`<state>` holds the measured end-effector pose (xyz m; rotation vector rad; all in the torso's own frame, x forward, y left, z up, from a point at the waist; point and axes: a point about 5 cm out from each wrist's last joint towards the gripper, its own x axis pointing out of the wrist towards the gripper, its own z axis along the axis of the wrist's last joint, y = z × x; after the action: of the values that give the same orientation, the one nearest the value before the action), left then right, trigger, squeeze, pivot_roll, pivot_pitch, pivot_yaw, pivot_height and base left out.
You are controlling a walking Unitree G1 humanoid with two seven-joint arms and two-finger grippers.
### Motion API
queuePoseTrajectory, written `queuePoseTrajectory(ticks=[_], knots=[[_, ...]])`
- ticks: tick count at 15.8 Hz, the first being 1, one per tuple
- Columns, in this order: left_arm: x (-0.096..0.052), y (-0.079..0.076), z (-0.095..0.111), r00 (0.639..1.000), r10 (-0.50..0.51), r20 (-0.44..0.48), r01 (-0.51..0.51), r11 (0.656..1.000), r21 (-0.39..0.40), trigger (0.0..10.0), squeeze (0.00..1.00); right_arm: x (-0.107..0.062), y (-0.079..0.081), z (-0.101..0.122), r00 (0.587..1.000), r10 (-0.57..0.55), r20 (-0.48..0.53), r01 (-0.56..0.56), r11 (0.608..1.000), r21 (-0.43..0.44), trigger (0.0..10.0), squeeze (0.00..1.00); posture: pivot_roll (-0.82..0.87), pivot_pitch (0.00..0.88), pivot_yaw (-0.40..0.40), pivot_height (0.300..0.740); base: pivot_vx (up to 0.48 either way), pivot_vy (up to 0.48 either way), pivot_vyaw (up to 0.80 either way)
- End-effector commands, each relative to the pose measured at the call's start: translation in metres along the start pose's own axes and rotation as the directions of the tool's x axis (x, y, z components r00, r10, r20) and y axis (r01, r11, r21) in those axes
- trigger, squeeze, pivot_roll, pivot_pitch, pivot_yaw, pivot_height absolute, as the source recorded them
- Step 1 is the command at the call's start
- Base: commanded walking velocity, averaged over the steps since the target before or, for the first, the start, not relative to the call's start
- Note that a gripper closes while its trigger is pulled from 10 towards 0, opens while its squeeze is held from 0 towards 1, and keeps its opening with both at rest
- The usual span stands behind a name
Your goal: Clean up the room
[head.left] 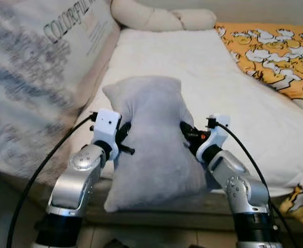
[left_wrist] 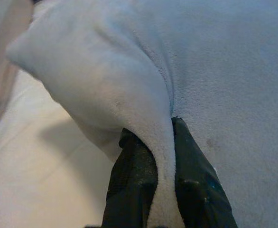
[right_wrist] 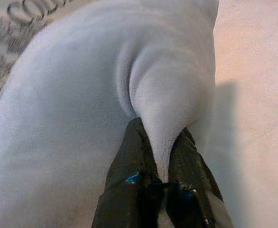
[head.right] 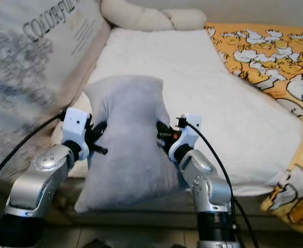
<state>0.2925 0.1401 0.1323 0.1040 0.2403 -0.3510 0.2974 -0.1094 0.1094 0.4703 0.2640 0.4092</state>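
Note:
A grey plush pillow (head.left: 151, 139) is held upright between my two arms over the near edge of the bed. My left gripper (head.left: 124, 135) pinches its left side seam, and the wrist view shows a fold of grey fabric (left_wrist: 160, 156) squeezed between the black fingers (left_wrist: 132, 185). On the pillow's right side my right gripper (head.left: 188, 133) is shut on another fold (right_wrist: 160, 142). The pillow's lower end hangs past the mattress edge, and its upper corners point toward the head of the bed.
The white mattress (head.left: 213, 88) stretches ahead of me. A large printed cushion (head.left: 32, 77) leans along its left side. A cream knotted bolster (head.left: 162, 18) lies at the far end. An orange duck-print blanket (head.left: 275, 57) covers the right side. Tiled floor (head.left: 156, 238) shows below.

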Motion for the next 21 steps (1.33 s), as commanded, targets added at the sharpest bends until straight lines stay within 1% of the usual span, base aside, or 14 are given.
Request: queuePoseTrajectory(ticks=[1,3,5,7,10,17,21], knots=[[-0.0017,0.0056,0.0067,0.999,0.017,0.031,-0.018,1.000,0.020,10.0,0.00,0.0027,0.0076,0.0074,0.999,0.028,0.032,-0.027,0.999,-0.018,10.0,0.00,-0.05,0.000,0.011,0.740,0.000,0.341,0.00],[-0.0014,0.0050,0.0069,0.999,0.015,0.033,-0.015,1.000,0.022,10.0,0.00,0.0028,0.0072,0.0077,0.999,0.028,0.032,-0.027,0.999,-0.018,10.0,0.00,-0.05,0.000,0.011,0.740,0.000,0.338,0.00],[-0.0002,0.0046,0.0117,0.998,0.014,0.054,-0.015,1.000,0.018,10.0,0.00,0.0038,0.0060,0.0079,0.999,0.022,0.033,-0.021,1.000,-0.015,10.0,0.00,-0.05,0.000,0.009,0.740,0.000,0.000,0.00],[0.0001,0.0054,0.0121,0.999,0.017,0.049,-0.019,0.999,0.036,10.0,0.00,0.0041,0.0057,0.0074,0.999,0.020,0.031,-0.020,1.000,-0.015,10.0,0.00,-0.05,0.000,0.008,0.740,0.000,0.000,0.00],[0.0006,0.0069,0.0148,0.997,0.015,0.069,-0.017,0.999,0.037,10.0,0.00,0.0048,0.0056,0.0078,0.999,0.020,0.031,-0.019,1.000,-0.022,10.0,0.00,-0.05,0.000,0.010,0.740,0.000,0.000,0.00],[0.0014,0.0078,0.0150,0.997,0.007,0.074,-0.011,0.999,0.048,10.0,0.00,0.0066,0.0048,0.0065,1.000,0.016,0.021,-0.015,0.999,-0.030,10.0,0.00,-0.05,0.000,0.011,0.740,0.000,0.000,0.00],[0.0019,0.0081,0.0160,0.997,0.000,0.078,-0.004,0.999,0.052,10.0,0.00,0.0075,0.0048,0.0063,1.000,0.016,0.016,-0.015,0.999,-0.033,10.0,0.00,-0.05,0.000,0.011,0.740,0.251,0.000,0.00]])
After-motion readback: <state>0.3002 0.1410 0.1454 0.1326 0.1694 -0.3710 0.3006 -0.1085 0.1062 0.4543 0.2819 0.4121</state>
